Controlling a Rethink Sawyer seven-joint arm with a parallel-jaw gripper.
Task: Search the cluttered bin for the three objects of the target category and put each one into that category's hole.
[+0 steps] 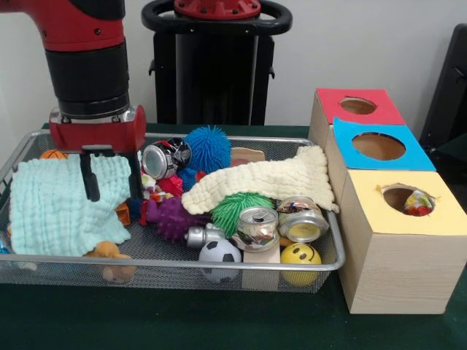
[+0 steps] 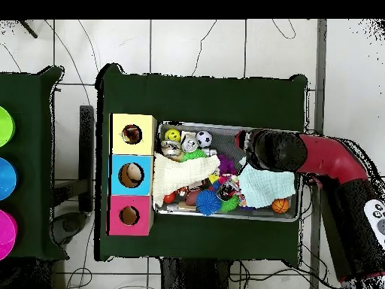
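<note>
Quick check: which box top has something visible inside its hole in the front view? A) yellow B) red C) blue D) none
A: the yellow-topped box shows a colourful object sitting in its hole, while the holes in the red top and blue top show only bare interior.

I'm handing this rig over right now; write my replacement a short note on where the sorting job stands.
Gripper: open, empty, fingers down over the mint cloth at the bin's end away from the boxes.
Bin: crushed cans, balls and spiky toys, partly under a cream cloth.
Boxes: yellow box hole shows something inside; blue and red holes look empty.
Left: target category unclear from here; searching goes on.
</note>
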